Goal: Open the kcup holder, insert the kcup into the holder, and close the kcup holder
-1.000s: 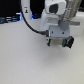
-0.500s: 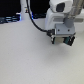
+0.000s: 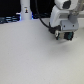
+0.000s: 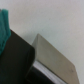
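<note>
One black boxy kcup holder [image 3: 64, 36] sits under the hand [image 3: 65, 33] in the frame's upper right; its grip can't be told. Best to catch the tray front squarely, then pull straight.

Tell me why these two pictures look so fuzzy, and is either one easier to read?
Exterior view: low in detail and soft all over; the arm and its jaws show only as blurry blocks, over a pale table lit evenly, with faint shadow beneath them. Wrist view: very close and out of focus; a dark block and a teal patch have smeared edges. The exterior view reads more easily.
</note>
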Controlling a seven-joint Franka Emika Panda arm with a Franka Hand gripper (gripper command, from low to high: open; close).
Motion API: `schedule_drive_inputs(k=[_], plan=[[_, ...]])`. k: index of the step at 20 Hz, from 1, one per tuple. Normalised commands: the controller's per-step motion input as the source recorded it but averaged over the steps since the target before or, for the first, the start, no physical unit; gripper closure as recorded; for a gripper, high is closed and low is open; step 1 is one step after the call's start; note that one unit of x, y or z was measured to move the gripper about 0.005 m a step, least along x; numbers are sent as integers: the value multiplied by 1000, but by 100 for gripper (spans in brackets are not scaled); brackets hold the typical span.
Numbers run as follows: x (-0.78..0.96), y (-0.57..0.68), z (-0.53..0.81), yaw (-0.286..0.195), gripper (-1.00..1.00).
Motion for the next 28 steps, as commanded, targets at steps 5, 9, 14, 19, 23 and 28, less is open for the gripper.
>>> schedule_drive_inputs(k=[5,9,14,19,23,28], plan=[[-754,438,2,75,-100],[-769,416,-2,78,-100],[-737,409,-6,85,-100],[-649,494,34,76,-100],[-111,405,693,97,-100],[128,231,873,34,-100]])
